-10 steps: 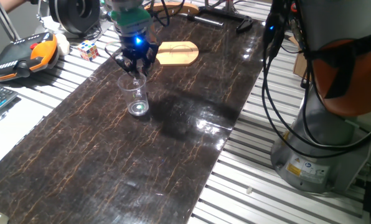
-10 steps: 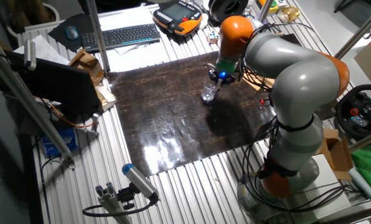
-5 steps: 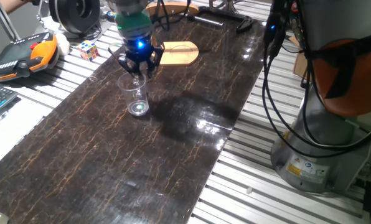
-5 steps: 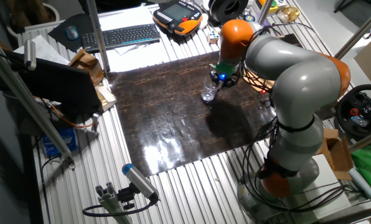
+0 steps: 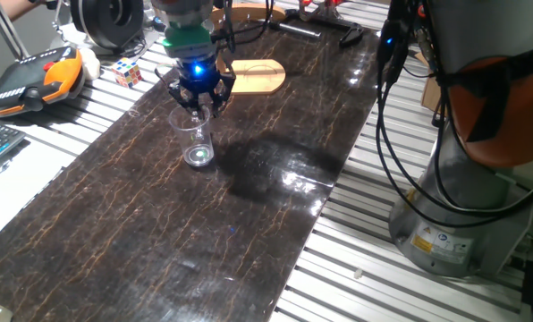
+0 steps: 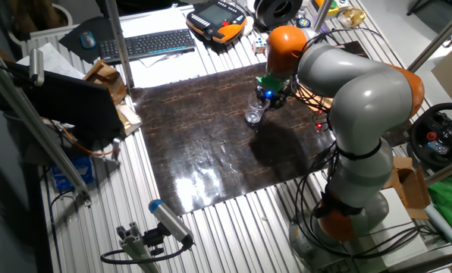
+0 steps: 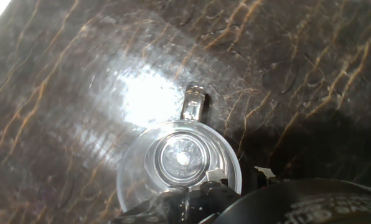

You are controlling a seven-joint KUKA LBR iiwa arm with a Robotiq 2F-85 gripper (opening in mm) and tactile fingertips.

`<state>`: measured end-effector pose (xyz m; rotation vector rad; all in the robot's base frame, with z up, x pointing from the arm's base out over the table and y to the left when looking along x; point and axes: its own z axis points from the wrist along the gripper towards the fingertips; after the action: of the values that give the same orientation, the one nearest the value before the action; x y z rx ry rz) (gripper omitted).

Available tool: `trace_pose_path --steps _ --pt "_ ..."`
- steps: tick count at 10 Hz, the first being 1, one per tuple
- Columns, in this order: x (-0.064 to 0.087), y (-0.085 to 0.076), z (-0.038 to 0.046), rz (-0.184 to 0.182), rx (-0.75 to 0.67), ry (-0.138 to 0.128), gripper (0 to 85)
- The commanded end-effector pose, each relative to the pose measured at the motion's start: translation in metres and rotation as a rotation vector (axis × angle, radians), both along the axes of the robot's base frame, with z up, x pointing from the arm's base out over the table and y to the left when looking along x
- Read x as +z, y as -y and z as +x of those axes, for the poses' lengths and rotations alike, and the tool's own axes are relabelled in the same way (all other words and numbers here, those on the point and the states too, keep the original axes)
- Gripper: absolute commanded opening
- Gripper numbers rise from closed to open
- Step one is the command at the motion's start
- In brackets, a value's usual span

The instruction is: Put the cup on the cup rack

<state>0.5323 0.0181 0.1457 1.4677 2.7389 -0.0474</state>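
The clear cup (image 5: 196,141) stands upright on the dark marbled table top (image 5: 159,233). It also shows in the other fixed view (image 6: 253,116). In the hand view I look straight down into the cup (image 7: 179,163); a small clear piece juts from its far side. My gripper (image 5: 198,107) hangs right over the cup's far rim, with its jaws apart. In the hand view the gripper (image 7: 238,175) has one fingertip (image 7: 213,177) inside the rim and the other outside it. The cup rack's flat wooden base (image 5: 255,76) lies just behind the gripper. Its post is hidden.
An orange and black teach pendant (image 5: 29,79) and a colour cube (image 5: 128,72) lie at the left on the slatted metal table. A keyboard (image 6: 146,43) lies beyond the dark top. The arm's base and its cables (image 5: 463,179) stand at the right.
My gripper has come down a little onto the cup's rim. The cup has not moved.
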Motion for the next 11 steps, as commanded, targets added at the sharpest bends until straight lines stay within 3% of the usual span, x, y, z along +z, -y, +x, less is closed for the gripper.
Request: trace_pose_path --steps 1,6,9,11 --pt "-0.001 -0.001 -0.0001 0.000 -0.009 0.001 30.3" --pt "-0.007 -0.005 -0.0034 0.010 -0.039 0.019 28.7" --pt "-0.015 -0.012 -0.0028 0.012 -0.051 0.064 2.0" --pt "-0.014 -0.014 -0.0014 0.023 -0.006 0.059 2.0"
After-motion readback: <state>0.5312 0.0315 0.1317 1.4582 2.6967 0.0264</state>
